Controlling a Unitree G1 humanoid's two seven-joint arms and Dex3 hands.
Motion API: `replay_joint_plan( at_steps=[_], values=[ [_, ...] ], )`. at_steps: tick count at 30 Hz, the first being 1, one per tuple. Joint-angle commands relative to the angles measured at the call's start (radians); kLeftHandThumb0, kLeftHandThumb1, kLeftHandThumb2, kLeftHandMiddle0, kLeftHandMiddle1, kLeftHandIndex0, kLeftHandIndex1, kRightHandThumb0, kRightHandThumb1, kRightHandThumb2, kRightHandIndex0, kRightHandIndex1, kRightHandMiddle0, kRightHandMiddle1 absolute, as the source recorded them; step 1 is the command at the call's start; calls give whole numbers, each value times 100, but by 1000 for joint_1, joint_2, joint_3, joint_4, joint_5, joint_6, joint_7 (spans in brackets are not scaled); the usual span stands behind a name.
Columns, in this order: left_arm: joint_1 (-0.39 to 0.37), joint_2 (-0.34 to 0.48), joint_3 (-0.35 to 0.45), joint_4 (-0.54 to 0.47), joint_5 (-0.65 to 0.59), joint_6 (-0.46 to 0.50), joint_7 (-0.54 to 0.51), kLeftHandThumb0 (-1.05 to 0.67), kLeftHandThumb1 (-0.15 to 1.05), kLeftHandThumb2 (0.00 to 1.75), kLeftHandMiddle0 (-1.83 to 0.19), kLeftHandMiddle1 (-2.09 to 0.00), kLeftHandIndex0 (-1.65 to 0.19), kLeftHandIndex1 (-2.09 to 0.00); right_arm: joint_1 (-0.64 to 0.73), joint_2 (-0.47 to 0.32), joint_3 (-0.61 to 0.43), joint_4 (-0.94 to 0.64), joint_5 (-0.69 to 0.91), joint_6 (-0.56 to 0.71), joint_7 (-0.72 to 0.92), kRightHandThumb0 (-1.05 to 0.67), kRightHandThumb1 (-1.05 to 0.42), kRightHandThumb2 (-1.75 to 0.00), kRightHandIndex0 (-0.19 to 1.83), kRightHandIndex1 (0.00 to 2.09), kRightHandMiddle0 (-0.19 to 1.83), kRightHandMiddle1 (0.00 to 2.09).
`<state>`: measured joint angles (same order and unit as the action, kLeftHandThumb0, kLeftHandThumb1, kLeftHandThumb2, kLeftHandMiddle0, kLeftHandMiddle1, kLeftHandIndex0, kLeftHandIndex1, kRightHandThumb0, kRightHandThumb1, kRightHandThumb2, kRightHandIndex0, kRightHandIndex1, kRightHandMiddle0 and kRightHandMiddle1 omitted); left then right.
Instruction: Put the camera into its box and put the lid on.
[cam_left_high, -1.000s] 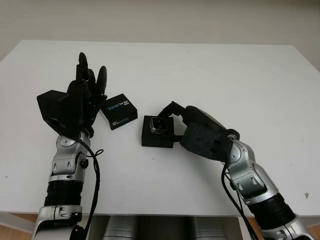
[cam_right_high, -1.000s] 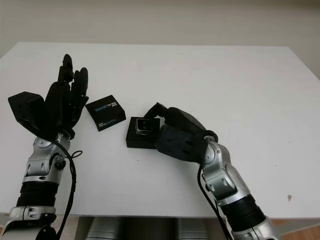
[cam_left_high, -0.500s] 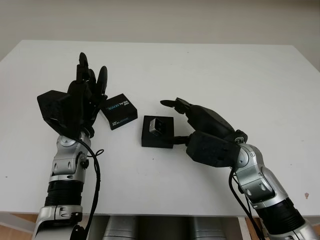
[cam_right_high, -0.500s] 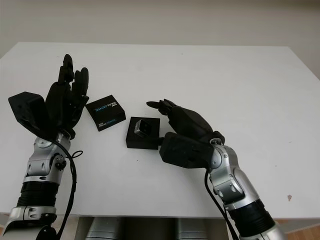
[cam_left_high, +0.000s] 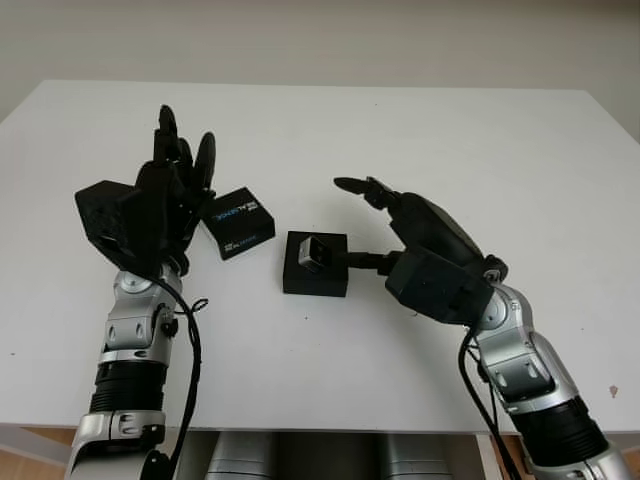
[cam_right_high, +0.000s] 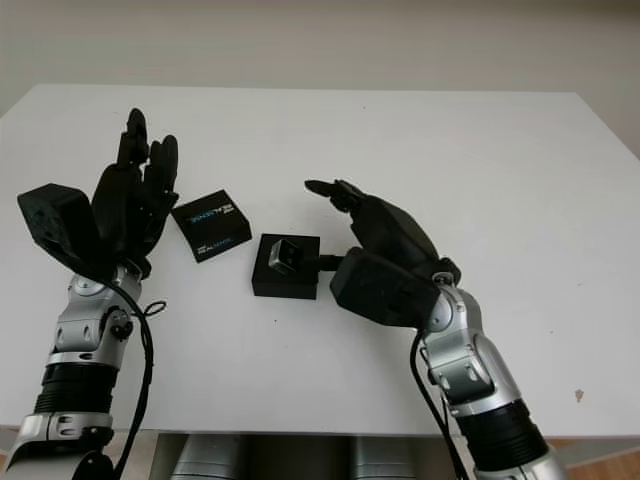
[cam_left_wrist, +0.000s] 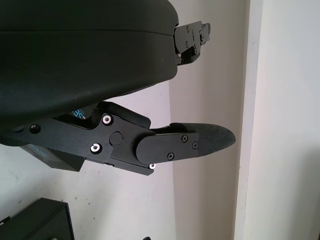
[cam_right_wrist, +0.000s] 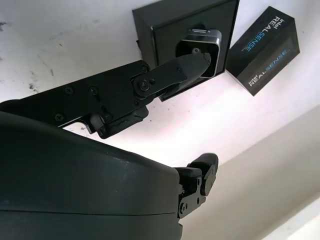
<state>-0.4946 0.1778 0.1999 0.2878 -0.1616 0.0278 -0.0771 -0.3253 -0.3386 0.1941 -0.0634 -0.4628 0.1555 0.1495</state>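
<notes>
Nearest to the robot, the right hand is open over the white table and holds nothing; one of its fingers reaches to the small silver and black camera, and I cannot tell if it touches. The camera sits tilted in the low square black cardboard box, not fully down in its recess, at the middle of the table. Just beside the box, toward the left arm, lies the black lid with blue printed letters, flat on the table and apart from the box. The left hand stands upright just beside the lid, open and holding nothing.

I judge the camera is light, stiff and a little smooth, with a lens that should not be pressed; better to push on its metal edges. The lid is light cardboard and should be taken by two opposite sides. The table is smooth and matte, and behind it is a plain pale wall.
</notes>
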Motion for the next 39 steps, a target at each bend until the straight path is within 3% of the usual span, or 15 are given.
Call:
replay_joint_plan(
  at_steps=[1, 15, 39],
  values=[
    [-1, -1, -1, -9, 0, -2, 1, -65, 105, 46, 19, -2, 19, -3, 9, 11, -8, 15, 4, -26, -25, -60, -91, -5, 25, 11, 24, 60],
    [13, 2, 4, -21, -4, -5, -2, -65, 105, 44, 19, 0, 19, -1, 38, 48, 42, 76, -26, -119, -106, -63, -86, -5, 33, 11, 29, 82],
    [32, 6, 3, -49, -4, 19, -1, -63, 105, 42, 19, 0, 19, 0, -11, 132, 74, 245, -70, -162, -235, -63, -87, -6, 36, 10, 23, 105]
  ],
)
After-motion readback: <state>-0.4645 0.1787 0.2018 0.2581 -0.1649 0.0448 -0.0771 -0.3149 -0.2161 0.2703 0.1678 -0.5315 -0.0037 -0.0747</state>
